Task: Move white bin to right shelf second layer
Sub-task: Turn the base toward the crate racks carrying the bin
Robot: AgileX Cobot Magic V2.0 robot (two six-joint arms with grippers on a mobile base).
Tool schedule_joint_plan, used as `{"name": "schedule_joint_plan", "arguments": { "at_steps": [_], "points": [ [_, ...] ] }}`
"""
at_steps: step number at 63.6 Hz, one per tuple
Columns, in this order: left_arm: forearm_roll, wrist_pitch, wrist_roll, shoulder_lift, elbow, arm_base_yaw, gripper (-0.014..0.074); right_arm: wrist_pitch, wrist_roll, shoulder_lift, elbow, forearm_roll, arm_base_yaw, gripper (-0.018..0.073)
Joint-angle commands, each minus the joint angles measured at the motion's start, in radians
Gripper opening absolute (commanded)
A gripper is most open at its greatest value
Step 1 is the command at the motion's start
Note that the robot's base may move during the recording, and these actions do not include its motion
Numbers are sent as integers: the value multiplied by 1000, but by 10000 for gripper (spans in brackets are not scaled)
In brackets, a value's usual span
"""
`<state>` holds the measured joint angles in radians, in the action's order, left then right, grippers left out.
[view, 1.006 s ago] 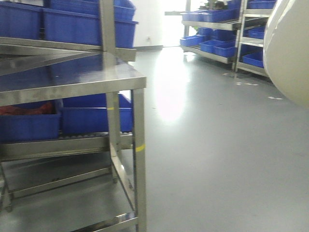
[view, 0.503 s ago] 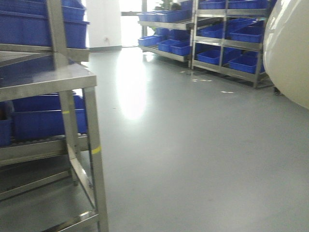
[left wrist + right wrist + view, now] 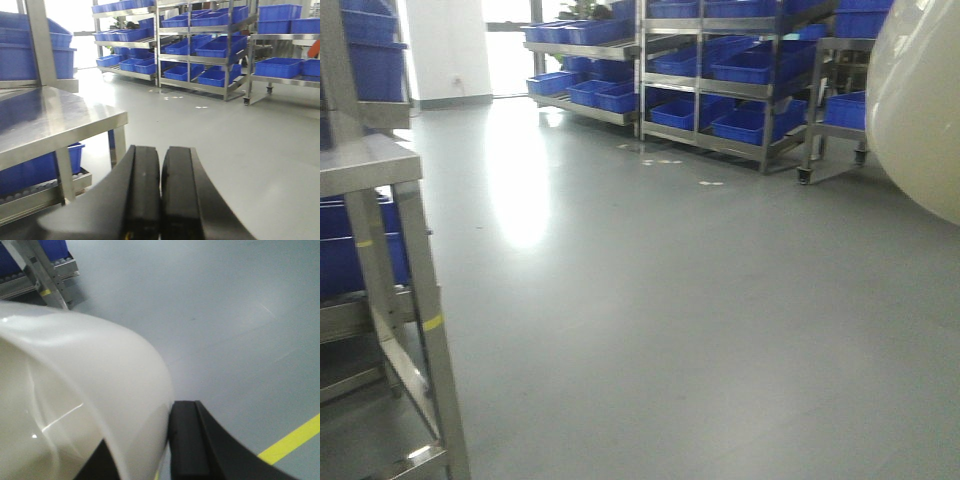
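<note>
Grey smooth floor (image 3: 670,300): spreads out from the stainless-steel flat-topped table (image 3: 370,165), with window glare on it beyond the table.

Stainless-steel multi-level racks (image 3: 720,60): far across the floor from the table, loaded with blue rectangular plastic crates (image 3: 750,125). More blue crates sit under the table top.

Cream-white smooth plastic bin (image 3: 920,110): off to the right of the table and well apart from it, held clear of the floor; only its rounded wall shows at the edge of the front view.

Right gripper (image 3: 140,440): black fingers clamped on the bin's wall, one finger (image 3: 185,440) on the outer face.

Left gripper (image 3: 161,150): beside the table's corner, fingers pressed fully together with nothing between them.

Markings: yellow tape bands (image 3: 432,322) on the table legs; a yellow painted line (image 3: 295,440) on the floor.
</note>
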<state>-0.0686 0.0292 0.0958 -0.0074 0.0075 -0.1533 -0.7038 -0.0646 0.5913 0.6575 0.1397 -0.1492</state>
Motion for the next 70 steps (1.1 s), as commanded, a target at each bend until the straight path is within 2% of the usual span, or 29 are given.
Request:
{"name": "schedule_joint_plan", "arguments": {
  "at_steps": [1,70],
  "points": [
    [-6,-90,-7,-17,33,-3,85,93,3,-4,33,12,5,56],
    [-6,-90,-7,-17,33,-3,85,93,3,-4,33,12,5,56]
  ]
}}
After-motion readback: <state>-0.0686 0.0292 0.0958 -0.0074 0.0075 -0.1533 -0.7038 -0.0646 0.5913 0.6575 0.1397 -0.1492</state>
